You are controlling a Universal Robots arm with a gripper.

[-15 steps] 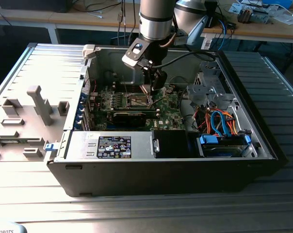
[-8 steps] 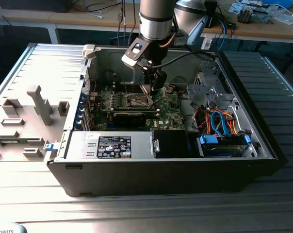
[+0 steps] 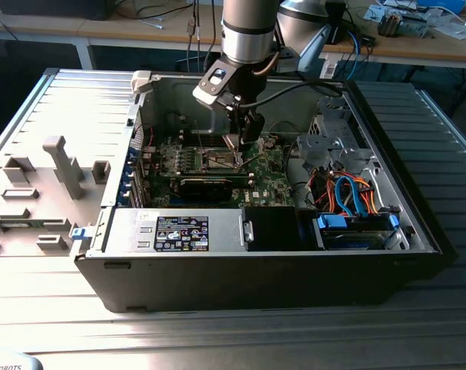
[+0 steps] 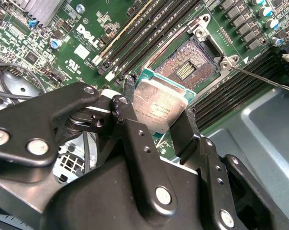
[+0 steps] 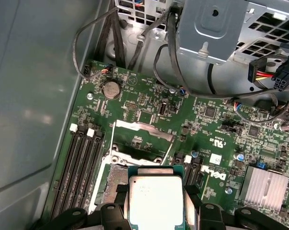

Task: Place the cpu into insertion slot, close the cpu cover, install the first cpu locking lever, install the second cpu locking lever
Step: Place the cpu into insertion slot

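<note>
Nearest the lens in the second wrist view: the black jointed links of the gripper. Its fingers are drawn in narrow, pinching opposite edges of the cpu, a small flat square chip with a silver-grey metal face on a green backing.

The first wrist view shows the same grip: gripper, cpu face up between the black fingers.

- The insertion slot, a square dark socket with a silver metal rim, lies just beyond the chip. Its contact field is bare and the chip is not seated in it.
- In the first wrist view the slot shows beside and partly under the held chip.
- The cpu cover, a thin silver-beige metal frame with a cut-out centre, is swung open on the slot's far side, toward a round silver coin cell.
- A thin silver wire lever runs out from a slot corner over long black memory slots. It is not latched.
- A finned silver heatsink sits on the green circuit board, with a grey perforated metal drive cage behind.

Exterior view: the arm reaches down into an open dark grey computer case. The gripper hangs just above the slot, mid-board. Orange and blue cables lie toward the exterior view's right.
</note>
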